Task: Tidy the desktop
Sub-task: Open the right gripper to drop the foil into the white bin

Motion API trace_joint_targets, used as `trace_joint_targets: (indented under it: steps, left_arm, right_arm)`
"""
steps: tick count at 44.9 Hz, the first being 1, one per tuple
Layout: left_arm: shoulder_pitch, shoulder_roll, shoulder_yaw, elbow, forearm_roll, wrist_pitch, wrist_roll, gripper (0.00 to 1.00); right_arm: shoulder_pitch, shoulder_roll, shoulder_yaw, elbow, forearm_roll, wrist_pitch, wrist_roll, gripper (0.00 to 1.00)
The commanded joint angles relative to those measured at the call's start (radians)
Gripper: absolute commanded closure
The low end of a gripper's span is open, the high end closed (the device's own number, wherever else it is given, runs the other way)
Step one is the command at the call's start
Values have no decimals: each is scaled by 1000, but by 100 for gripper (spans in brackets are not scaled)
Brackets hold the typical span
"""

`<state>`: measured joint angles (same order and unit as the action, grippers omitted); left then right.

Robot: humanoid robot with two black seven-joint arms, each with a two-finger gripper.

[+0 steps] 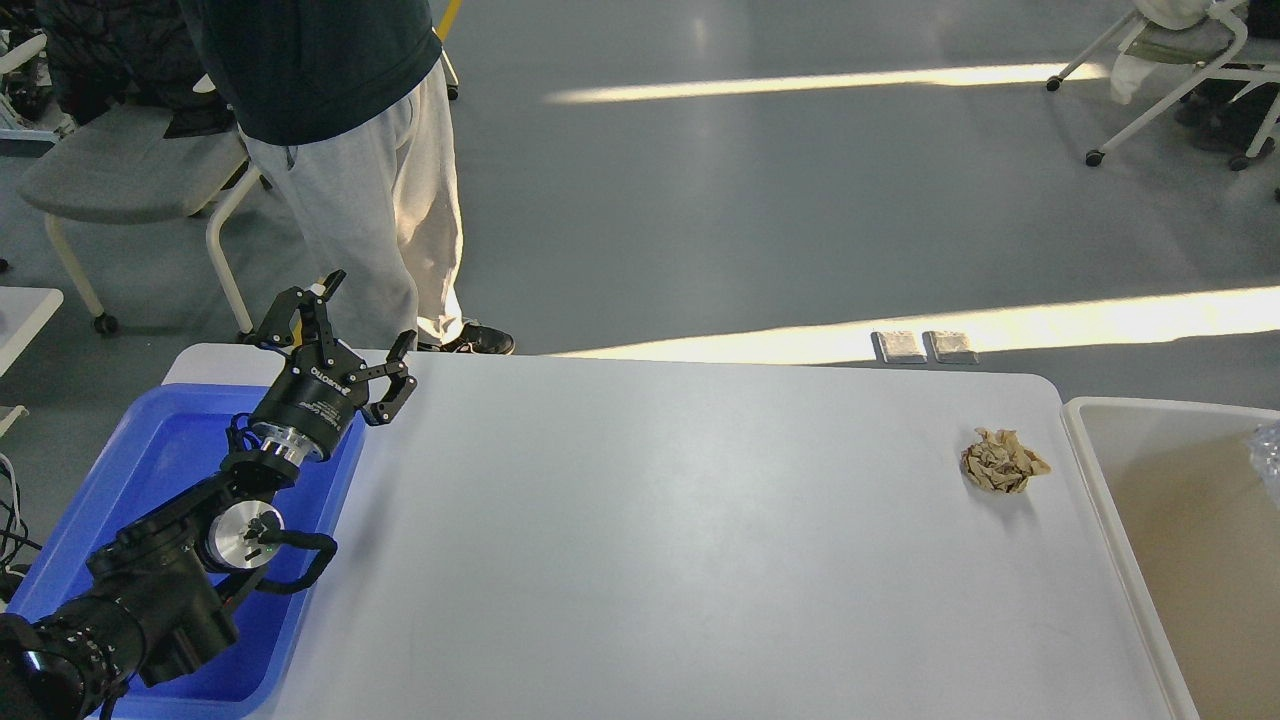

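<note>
The desktop [650,520] is a wide white tabletop. A crumpled brown paper ball [1003,461] lies on it near the far right edge. My left gripper [365,320] is open and empty. It is held above the far right corner of a blue tub [150,470] at the table's left end, far from the paper ball. My right gripper is out of view. A bit of crinkled silvery material [1268,445] shows at the right edge, over an off-white bin [1180,520].
A person in light trousers [370,200] stands just beyond the table's far left corner. A grey chair [120,170] is behind them, and more chairs [1170,70] are at the far right. Two small grey pads [925,346] lie on the floor past the far edge.
</note>
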<state>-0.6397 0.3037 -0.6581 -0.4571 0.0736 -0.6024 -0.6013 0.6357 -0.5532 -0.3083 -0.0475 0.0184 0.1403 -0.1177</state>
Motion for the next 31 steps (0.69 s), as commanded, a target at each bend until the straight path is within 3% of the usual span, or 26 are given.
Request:
trace_joint_targets:
  steps: [1,25,27,29,30,31]
  left_arm:
    - [0,0,0,0,0,1,0,0]
    - [0,0,0,0,0,1,0,0]
    - [0,0,0,0,0,1,0,0]
    - [0,0,0,0,0,1,0,0]
    - [0,0,0,0,0,1,0,0]
    - [0,0,0,0,0,1,0,0]
  right_arm:
    - [-65,70,8,-23,0,-8,7,100]
    - [-108,144,12,-43,3,-10,24,100]
    - [-108,144,18,-41,6,-10,24,78]
    - [-108,144,31,-41,8,-10,26,32]
    - [-107,144,40,-41,9,-10,26,24]
    - [-107,144,53,-41,9,-10,27,23]
